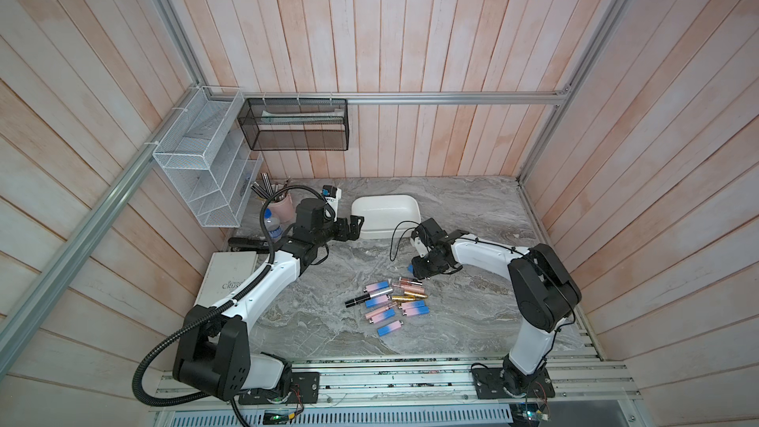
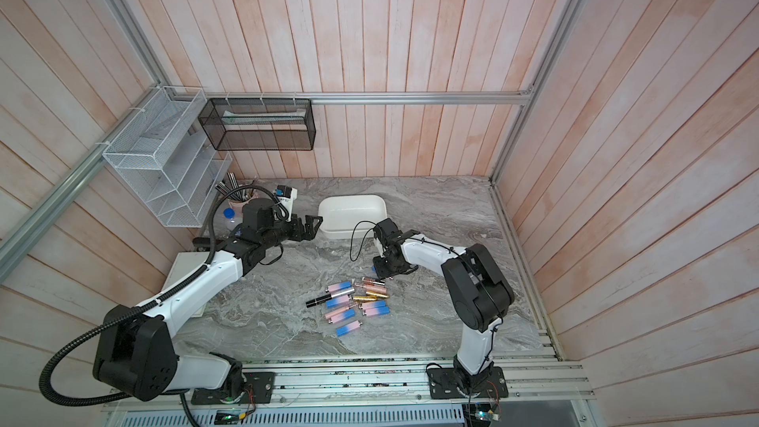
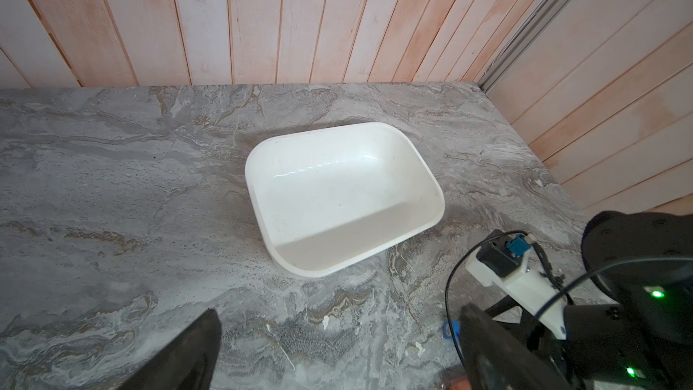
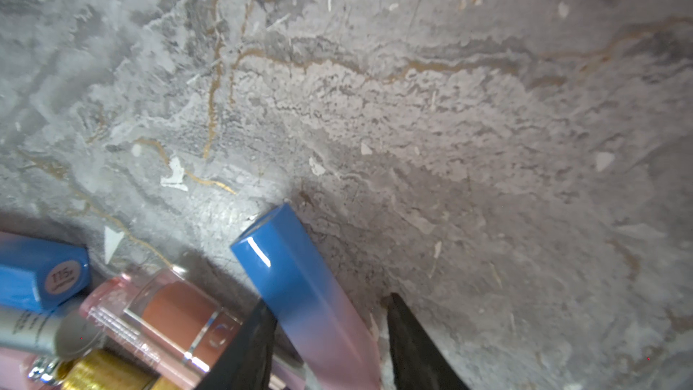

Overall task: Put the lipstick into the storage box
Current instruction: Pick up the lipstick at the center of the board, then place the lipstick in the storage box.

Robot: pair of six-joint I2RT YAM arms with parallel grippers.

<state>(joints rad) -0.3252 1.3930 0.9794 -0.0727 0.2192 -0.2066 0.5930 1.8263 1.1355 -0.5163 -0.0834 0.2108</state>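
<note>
The storage box (image 1: 384, 199) (image 2: 353, 199) (image 3: 255, 181), a shallow white tub, stands empty at the back middle of the marble table. My right gripper (image 1: 417, 271) (image 2: 380, 269) (image 4: 327, 300) is in front of it, closing on a blue-to-pink lipstick (image 4: 296, 275) whose blue end (image 1: 410, 269) (image 2: 373, 268) (image 3: 450, 330) sticks out past the fingers. Several more lipsticks (image 1: 390, 301) (image 2: 353, 301) lie in a loose pile just in front of that gripper. My left gripper (image 1: 356, 225) (image 2: 314, 225) (image 3: 339, 313) is open with nothing in it, at the box's left end.
A white wire rack (image 1: 205, 166) and a black mesh basket (image 1: 295, 125) hang at the back left. Below them stand a pink cup of brushes (image 1: 279, 203) and a blue-capped bottle (image 1: 273, 225). A white book (image 1: 228, 277) lies under the left arm.
</note>
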